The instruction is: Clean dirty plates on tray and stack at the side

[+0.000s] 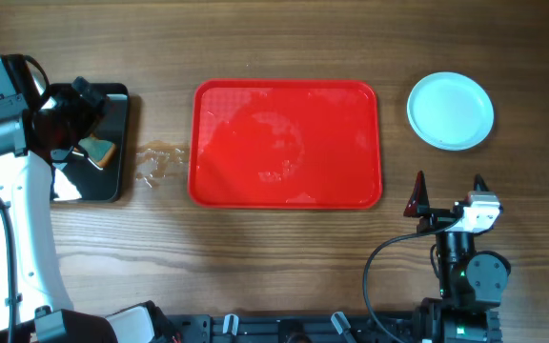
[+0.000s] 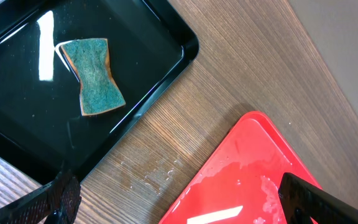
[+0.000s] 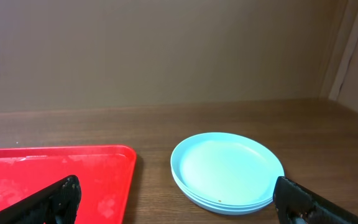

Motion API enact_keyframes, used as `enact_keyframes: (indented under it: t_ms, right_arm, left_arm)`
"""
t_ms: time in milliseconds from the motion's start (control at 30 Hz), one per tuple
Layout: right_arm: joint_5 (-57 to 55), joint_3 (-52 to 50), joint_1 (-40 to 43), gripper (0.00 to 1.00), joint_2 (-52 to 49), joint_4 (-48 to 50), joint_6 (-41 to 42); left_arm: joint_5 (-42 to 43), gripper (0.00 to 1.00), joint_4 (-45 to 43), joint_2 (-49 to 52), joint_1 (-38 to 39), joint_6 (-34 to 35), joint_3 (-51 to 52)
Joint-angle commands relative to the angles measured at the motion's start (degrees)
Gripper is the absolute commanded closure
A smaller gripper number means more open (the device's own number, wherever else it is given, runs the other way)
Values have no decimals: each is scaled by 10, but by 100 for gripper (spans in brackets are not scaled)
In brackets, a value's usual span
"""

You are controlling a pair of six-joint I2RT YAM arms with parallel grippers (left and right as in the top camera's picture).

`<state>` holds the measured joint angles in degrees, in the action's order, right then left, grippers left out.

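Observation:
The pale blue-white plates [image 1: 450,110] sit in one stack on the table, right of the red tray [image 1: 286,143]. The stack also shows in the right wrist view [image 3: 227,170], with a tiny brown speck on a rim. The red tray holds no plates and is wet with streaks; it also shows in the left wrist view [image 2: 253,174] and the right wrist view [image 3: 48,177]. My left gripper [image 1: 82,112] is open and empty above the black tray; in the left wrist view [image 2: 179,202] its fingers spread wide. My right gripper [image 1: 449,183] is open and empty, near the front, below the stack.
A small black tray [image 1: 112,181] lies at the left, with a green and orange sponge [image 1: 96,149] in it, also seen in the left wrist view [image 2: 95,78]. Water drops [image 1: 158,162] lie on the wood between the black tray and the red tray.

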<state>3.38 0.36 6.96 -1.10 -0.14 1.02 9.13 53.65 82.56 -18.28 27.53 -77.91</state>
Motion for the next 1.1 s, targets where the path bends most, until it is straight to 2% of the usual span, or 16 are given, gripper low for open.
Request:
enact_keyframes:
  t_ms: [0,433,600,800,1067]
  right_arm:
    - [0,-1,3,0,8,2,5]
    - [0,-1,3,0,8,2,5]
    - [0,-1,3,0,8,2,5]
    - [0,-1,3,0,8,2,5]
    - [0,-1,3,0,8,2,5]
  left_arm:
    - [7,0,0,-2,-2,-1,-1]
    - [-14,0,14,0,2,-1,3]
    - [-15,0,1,0,32,-1,48]
    - [-3,0,-71,-5,89,-1,136]
    - [9,0,-230,-70,164,-1,290]
